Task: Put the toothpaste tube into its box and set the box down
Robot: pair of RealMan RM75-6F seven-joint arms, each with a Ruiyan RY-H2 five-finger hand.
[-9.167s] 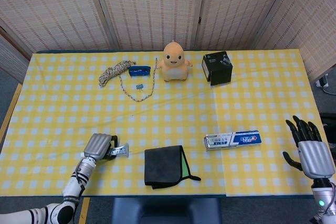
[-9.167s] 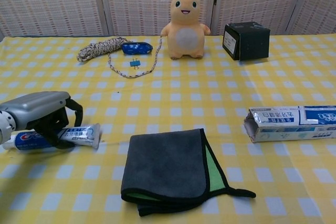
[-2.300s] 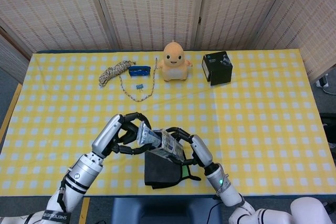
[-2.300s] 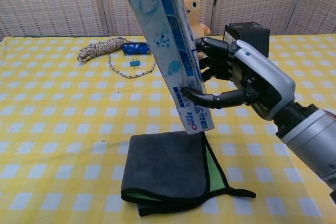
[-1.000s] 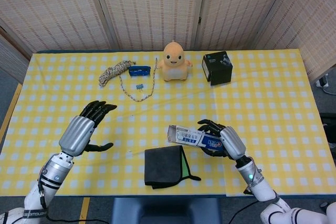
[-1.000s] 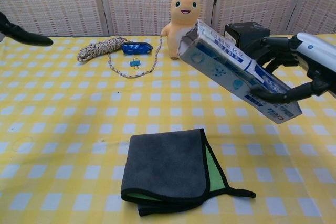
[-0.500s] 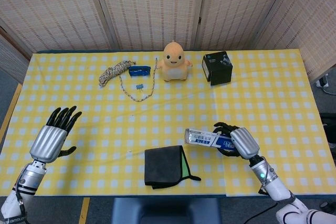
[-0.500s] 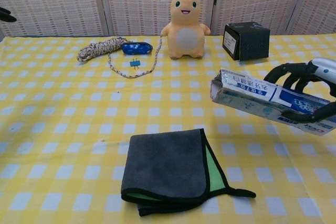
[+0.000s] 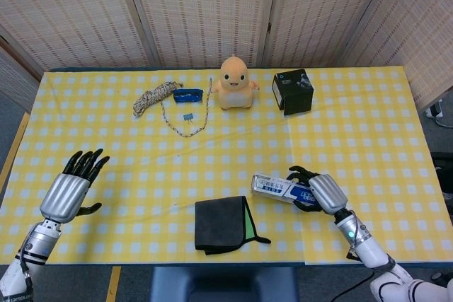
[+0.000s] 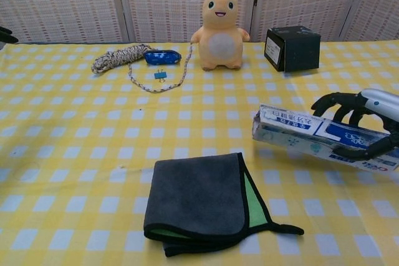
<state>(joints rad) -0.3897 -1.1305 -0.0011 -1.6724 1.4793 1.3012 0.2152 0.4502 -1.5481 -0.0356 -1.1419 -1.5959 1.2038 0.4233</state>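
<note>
Head view: right robot hand [image 9: 320,192] grips the box [image 9: 282,188], right of the cloth [image 9: 221,225].
Left robot hand [image 9: 69,190]: fingers spread, holding nothing.
Toothpaste: unseen, probably boxed.
Left to do: lay box on table [image 9: 106,132], let go.

The white-and-blue toothpaste box [image 9: 282,189] lay lengthwise in the right hand's [image 9: 320,192] grasp, its open end jutting out past the fingers [image 10: 340,100], tilted slightly above the tablecloth.
</note>
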